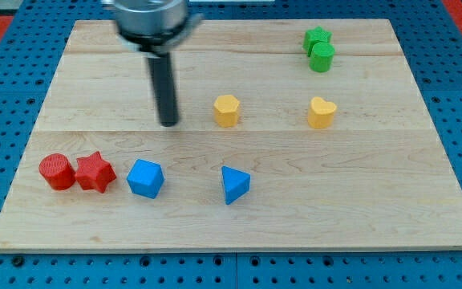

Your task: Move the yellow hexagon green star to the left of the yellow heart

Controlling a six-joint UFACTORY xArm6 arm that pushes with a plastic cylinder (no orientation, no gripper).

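Observation:
The yellow hexagon point(226, 110) sits near the middle of the wooden board point(375, 185). The yellow heart point(322, 112) lies to its right, at about the same height in the view. The green star point(317, 38) is at the view's top right, touching a green cylinder point(322, 57) just below it. My tip point(169, 123) rests on the board to the left of the yellow hexagon, a short gap apart from it.
A red cylinder point(56, 172) and a red star point(95, 172) touch each other at the view's lower left. A blue cube-like block point(145, 177) and a blue triangular block point(233, 185) lie along the lower middle.

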